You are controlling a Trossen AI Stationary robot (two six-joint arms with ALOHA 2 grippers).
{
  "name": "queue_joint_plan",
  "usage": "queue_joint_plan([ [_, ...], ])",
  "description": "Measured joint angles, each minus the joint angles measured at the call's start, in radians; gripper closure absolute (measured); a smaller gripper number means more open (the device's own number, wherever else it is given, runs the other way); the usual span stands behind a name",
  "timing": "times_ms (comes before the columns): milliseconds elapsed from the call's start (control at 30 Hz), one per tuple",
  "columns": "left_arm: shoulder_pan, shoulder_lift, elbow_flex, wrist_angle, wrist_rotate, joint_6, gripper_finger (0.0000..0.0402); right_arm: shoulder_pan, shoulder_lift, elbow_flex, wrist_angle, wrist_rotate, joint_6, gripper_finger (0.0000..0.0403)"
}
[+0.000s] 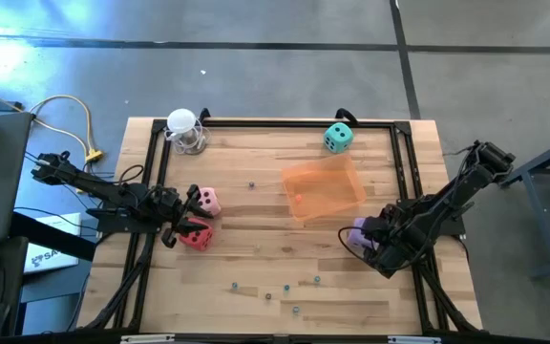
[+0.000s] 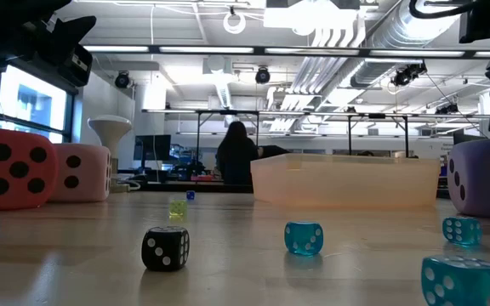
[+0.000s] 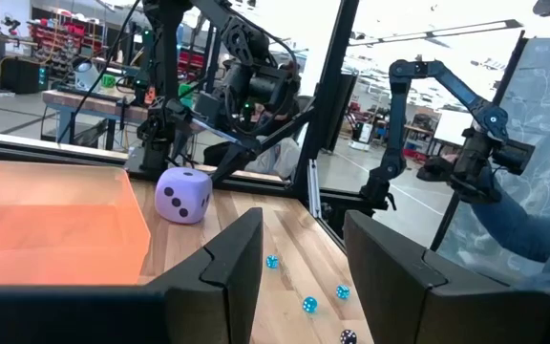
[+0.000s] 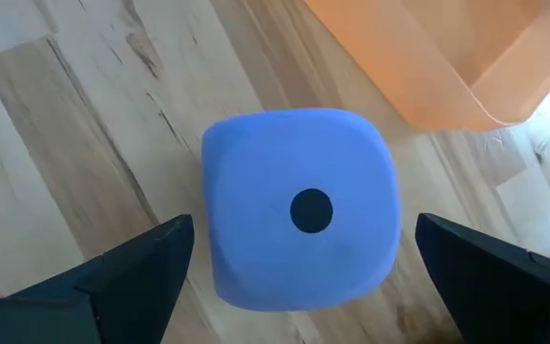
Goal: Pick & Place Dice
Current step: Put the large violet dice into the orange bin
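Four dice rest on the wooden table. The red die (image 1: pixel 196 236) and pink die (image 1: pixel 205 202) sit near the left edge, and my left gripper (image 1: pixel 172 227) is open, raised beside them and pointing level across the table (image 3: pixel 302 229). The teal die (image 1: pixel 338 138) sits by the far edge. The purple die (image 1: pixel 359 234) lies on the right, one pip up (image 4: pixel 299 205). My right gripper (image 4: pixel 304 229) hangs over it pointing down, open, one finger on either side with small gaps showing.
A translucent orange container (image 1: pixel 323 186) stands mid-table between the teal and purple dice. A white funnel-shaped object (image 1: pixel 184 129) stands at the far left corner. Several tiny dice (image 2: pixel 165 248) are scattered toward the near edge. A black frame (image 1: pixel 275 122) borders the table. A person (image 2: pixel 238 153) is in the room behind.
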Motion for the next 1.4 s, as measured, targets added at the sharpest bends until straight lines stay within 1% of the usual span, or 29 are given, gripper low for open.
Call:
queue_joint_plan([
  [200, 0.000, 0.000, 0.000, 0.000, 0.000, 0.000, 0.0257, -0.038, 0.000, 0.000, 0.007, -0.005, -0.070, 0.0011],
  [433, 0.000, 0.000, 0.000, 0.000, 0.000, 0.000, 0.0257, -0.109, -0.001, 0.000, 0.034, -0.066, -0.148, 0.0011],
  [633, 0.000, 0.000, 0.000, 0.000, 0.000, 0.000, 0.0257, -0.147, -0.001, -0.002, 0.042, -0.090, -0.171, 0.0011],
  [833, 0.000, 0.000, 0.000, 0.000, 0.000, 0.000, 0.0257, -0.188, -0.005, -0.084, 0.142, -0.134, -0.199, 0.0011],
  [933, 0.000, 0.000, 0.000, 0.000, 0.000, 0.000, 0.0257, -0.199, -0.007, -0.110, 0.165, -0.117, -0.178, 0.0011],
  [1033, 0.000, 0.003, 0.000, 0.001, 0.000, 0.000, 0.0257, -0.199, -0.005, -0.113, 0.187, -0.089, -0.155, 0.0011],
  [1133, 0.000, 0.005, 0.000, 0.000, 0.000, 0.000, 0.0257, -0.199, -0.005, -0.113, 0.197, -0.084, -0.143, 0.0011],
  [1400, 0.000, 0.006, 0.000, 0.000, 0.000, 0.000, 0.0257, -0.199, -0.003, -0.115, 0.203, -0.038, 0.073, 0.0011],
])
